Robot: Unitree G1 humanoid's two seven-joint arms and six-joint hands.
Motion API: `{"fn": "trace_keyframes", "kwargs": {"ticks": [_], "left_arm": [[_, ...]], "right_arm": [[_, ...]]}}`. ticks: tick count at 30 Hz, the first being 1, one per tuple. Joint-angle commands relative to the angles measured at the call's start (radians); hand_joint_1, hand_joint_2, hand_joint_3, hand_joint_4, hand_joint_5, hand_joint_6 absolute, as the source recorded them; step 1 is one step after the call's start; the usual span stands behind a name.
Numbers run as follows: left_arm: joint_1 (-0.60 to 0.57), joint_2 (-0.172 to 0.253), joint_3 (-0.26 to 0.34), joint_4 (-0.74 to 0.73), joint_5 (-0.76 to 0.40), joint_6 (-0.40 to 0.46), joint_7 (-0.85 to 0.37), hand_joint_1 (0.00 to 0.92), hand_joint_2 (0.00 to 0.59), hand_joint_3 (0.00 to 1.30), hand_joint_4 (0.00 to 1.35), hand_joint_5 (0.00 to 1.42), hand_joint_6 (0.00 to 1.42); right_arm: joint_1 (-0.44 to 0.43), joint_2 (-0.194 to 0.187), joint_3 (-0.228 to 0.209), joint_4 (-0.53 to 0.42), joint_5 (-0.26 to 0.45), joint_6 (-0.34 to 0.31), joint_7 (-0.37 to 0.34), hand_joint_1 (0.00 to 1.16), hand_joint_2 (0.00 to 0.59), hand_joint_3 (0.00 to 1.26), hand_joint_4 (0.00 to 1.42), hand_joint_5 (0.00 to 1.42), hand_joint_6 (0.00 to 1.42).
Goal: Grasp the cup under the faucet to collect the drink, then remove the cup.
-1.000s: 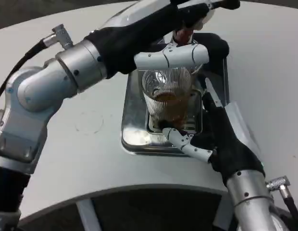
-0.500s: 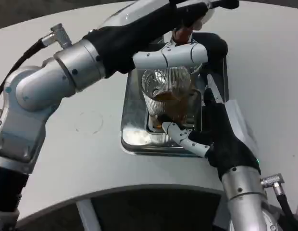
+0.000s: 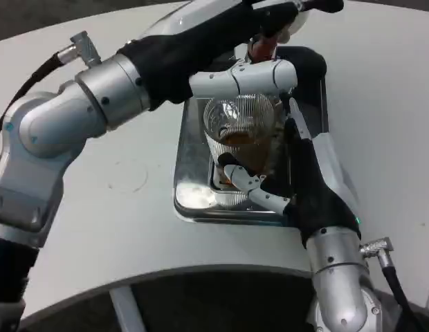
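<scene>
Fingers of the right hand reach around the lower part of the cup, one white finger crossing its front near the base while the dark palm sits against its right side, but the hand is still open and moving in around the cup, not yet holding it. The cup is a ribbed clear glass standing upright in the shiny metal drip tray on the white table, directly below the faucet, and it already has brown drink in its bottom half. A low, wrapping grip makes sense: it would steady the glass under the stream and leave the rim free. The left hand reaches over from the other side, up at the tap, with a white finger lying across just above the cup's rim; it seems to be working the tap handle, though how its fingers close there is hidden, so I cannot tell its hold. Judging by the level of liquid, filling is under way, and lifting the cup out is not yet done.
</scene>
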Motion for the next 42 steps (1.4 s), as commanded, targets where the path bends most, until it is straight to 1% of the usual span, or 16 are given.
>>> {"fn": "trace_keyframes", "kwargs": {"ticks": [1, 15, 20, 27, 35, 42], "left_arm": [[-0.002, 0.012, -0.007, -0.005, 0.007, 0.001, -0.027, 0.000, 0.129, 0.15, 0.00, 0.03, 0.18], [-0.009, 0.015, -0.008, 0.014, 0.007, -0.007, -0.032, 0.000, 0.130, 0.15, 0.00, 0.04, 0.18], [-0.011, 0.016, -0.009, 0.021, 0.008, -0.011, -0.032, 0.000, 0.132, 0.15, 0.00, 0.04, 0.18], [-0.014, 0.014, -0.013, 0.033, 0.010, -0.018, -0.033, 0.000, 0.135, 0.15, 0.00, 0.04, 0.18], [-0.022, 0.009, -0.019, 0.050, 0.014, -0.026, -0.030, 0.000, 0.135, 0.15, 0.00, 0.04, 0.18], [-0.026, 0.007, -0.023, 0.060, 0.016, -0.031, -0.029, 0.000, 0.138, 0.15, 0.00, 0.04, 0.18]], "right_arm": [[-0.009, 0.023, 0.008, 0.027, 0.023, -0.002, -0.018, 0.67, 0.253, 0.00, 0.00, 0.05, 0.07], [-0.040, 0.035, 0.002, 0.072, 0.058, 0.004, -0.037, 0.67, 0.253, 0.00, 0.00, 0.05, 0.06], [-0.056, 0.035, 0.000, 0.097, 0.074, -0.003, -0.042, 0.67, 0.253, 0.00, 0.00, 0.05, 0.06], [-0.061, 0.035, -0.003, 0.107, 0.093, -0.008, -0.052, 0.67, 0.253, 0.00, 0.00, 0.06, 0.07], [-0.055, 0.025, -0.013, 0.114, 0.133, -0.044, -0.057, 0.67, 0.253, 0.00, 0.00, 0.09, 0.11], [-0.057, 0.025, -0.018, 0.135, 0.151, -0.072, -0.063, 0.67, 0.253, 0.00, 0.00, 0.10, 0.13]]}}
